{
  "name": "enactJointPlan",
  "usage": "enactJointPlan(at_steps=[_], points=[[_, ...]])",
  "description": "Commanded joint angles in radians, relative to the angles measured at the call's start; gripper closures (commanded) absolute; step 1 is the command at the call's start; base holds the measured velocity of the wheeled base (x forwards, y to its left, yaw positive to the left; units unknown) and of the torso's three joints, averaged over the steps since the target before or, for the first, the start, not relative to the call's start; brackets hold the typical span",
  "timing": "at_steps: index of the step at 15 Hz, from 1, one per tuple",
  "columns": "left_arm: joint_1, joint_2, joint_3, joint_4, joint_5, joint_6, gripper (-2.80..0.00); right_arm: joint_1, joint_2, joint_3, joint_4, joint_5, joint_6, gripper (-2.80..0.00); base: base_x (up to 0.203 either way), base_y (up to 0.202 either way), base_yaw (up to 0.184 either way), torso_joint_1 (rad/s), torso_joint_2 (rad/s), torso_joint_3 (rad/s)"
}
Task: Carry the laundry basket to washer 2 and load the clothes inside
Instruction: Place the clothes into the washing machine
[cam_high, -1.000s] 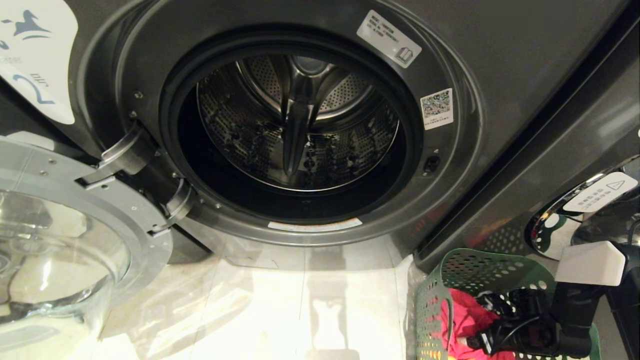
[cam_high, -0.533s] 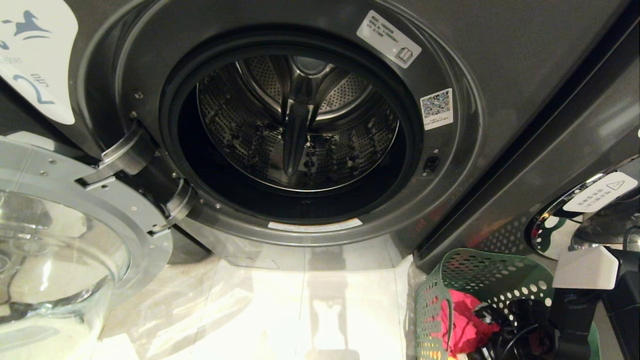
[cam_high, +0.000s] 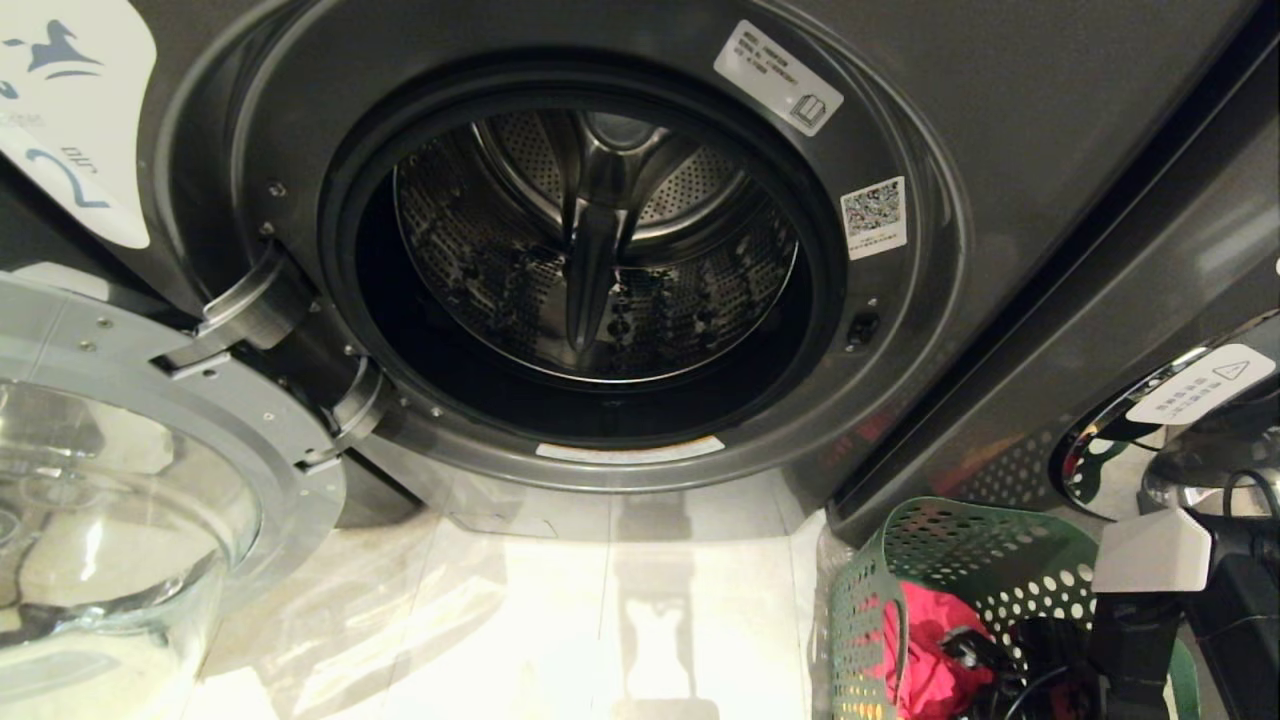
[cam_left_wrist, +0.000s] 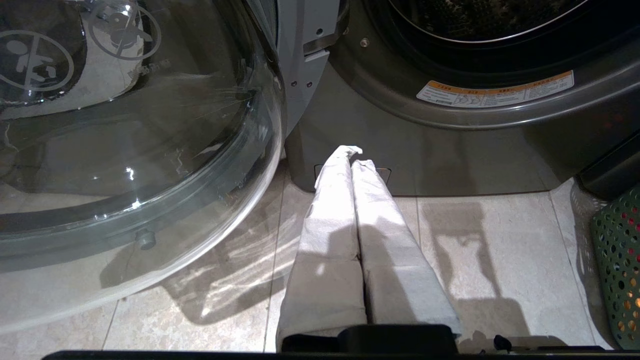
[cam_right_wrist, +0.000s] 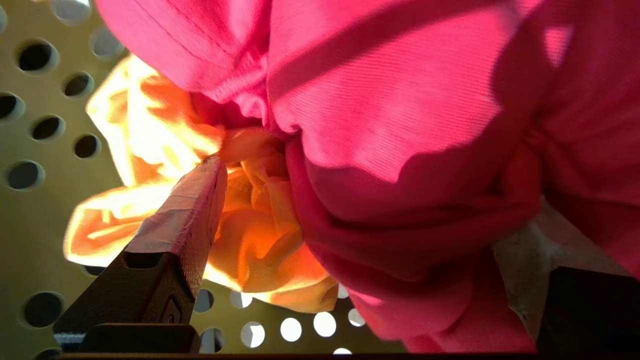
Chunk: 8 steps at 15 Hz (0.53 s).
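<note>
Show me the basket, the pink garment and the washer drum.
basket (cam_high: 985, 545), head view, perforated far wall.
pink garment (cam_right_wrist: 400, 115), right wrist view, broad upper fold.
washer drum (cam_high: 690, 300), head view, perforated steel wall inside.

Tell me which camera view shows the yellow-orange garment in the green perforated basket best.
The right wrist view: the crumpled yellow-orange garment lies left of the middle, tucked against the magenta-pink garment, one gripper finger touching it. The head view shows only the pink cloth in the green perforated basket; the left wrist view shows just a basket edge.
</note>
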Motion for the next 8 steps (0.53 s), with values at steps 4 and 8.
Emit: enactJointPlan(at_steps=[4,8], points=[[0.001,0.000,0.040,-0.001,0.000,0.001,0.00,0.005,0.049,-0.010,-0.031,0.015,-0.047,-2.80,0.000,0.000,0.000,0.000,0.00,0.000],[0.001,0.000,0.040,-0.001,0.000,0.001,0.00,0.009,0.087,-0.047,-0.091,0.039,-0.059,-2.80,0.000,0.000,0.000,0.000,0.00,0.000]])
